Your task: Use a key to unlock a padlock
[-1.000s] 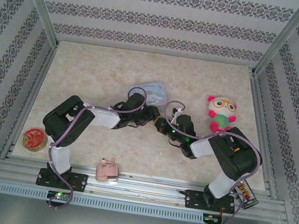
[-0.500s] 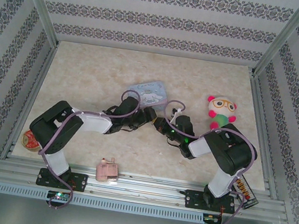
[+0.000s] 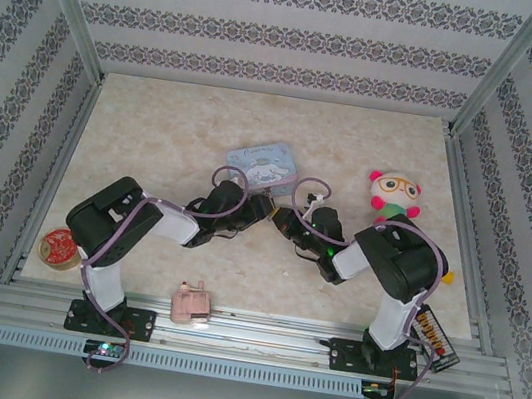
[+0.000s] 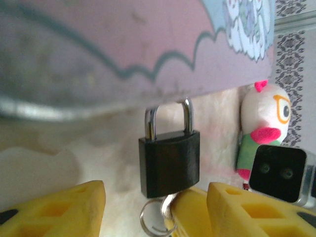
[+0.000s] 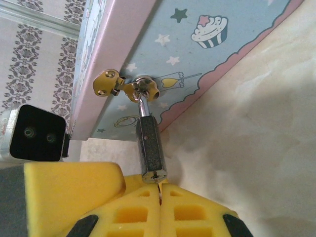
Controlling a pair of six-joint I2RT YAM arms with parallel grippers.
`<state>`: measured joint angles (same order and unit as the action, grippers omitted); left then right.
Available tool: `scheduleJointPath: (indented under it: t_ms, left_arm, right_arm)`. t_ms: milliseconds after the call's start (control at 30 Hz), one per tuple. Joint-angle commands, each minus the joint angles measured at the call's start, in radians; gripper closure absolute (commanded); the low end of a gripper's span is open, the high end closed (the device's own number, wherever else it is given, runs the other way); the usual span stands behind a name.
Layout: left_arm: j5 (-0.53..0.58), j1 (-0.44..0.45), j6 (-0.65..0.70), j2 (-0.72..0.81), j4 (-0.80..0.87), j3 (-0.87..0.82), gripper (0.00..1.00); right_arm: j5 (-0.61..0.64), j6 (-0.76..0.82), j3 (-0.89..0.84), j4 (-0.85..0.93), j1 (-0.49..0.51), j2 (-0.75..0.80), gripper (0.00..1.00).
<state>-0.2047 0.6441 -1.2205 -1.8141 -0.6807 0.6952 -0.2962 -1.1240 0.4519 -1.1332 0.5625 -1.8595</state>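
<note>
Shank of the key point(image 4: 167, 207): from the left wrist you get just a sliver under the padlock point(image 4: 169, 165), and its ring point(image 4: 152, 224) runs off the lower edge
Rest of the key, right wrist: tucked out of sight between the pressed-together pads point(image 5: 182, 195) of the right gripper point(image 5: 159, 190)
Side of the tin point(image 4: 123, 44): out of focus, cut by the top and left edges
Crown of the shackle point(image 4: 187, 116): behind the tin's blurred rim
Fingers point(image 4: 54, 210) of the left gripper point(image 3: 265, 207): cropped at the bottom edge
Overhead: padlock and key are too small for you to make out where the grippers meet
Lower body of the plush toy point(image 4: 264, 123): behind the camera box point(image 4: 281, 173)
</note>
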Motion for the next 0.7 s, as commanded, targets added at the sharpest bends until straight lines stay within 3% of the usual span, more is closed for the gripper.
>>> scheduleJointPath:
  t_ms: [0, 433, 667]
  left_arm:
    - [0.013, -0.018, -0.016, -0.033, -0.146, -0.02, 0.46]
    - [0.015, -0.04, 0.0, -0.128, -0.284, 0.01, 0.39]
    - [0.007, -0.043, -0.006, -0.164, -0.313, 0.039, 0.47]
  right_arm:
    - [0.005, -0.026, 0.006, -0.093, -0.012, -0.019, 0.97]
    - [-0.003, -0.048, 0.022, -0.136, -0.012, -0.056, 0.95]
    - [-0.008, -0.06, 0.036, -0.158, -0.012, -0.072, 0.95]
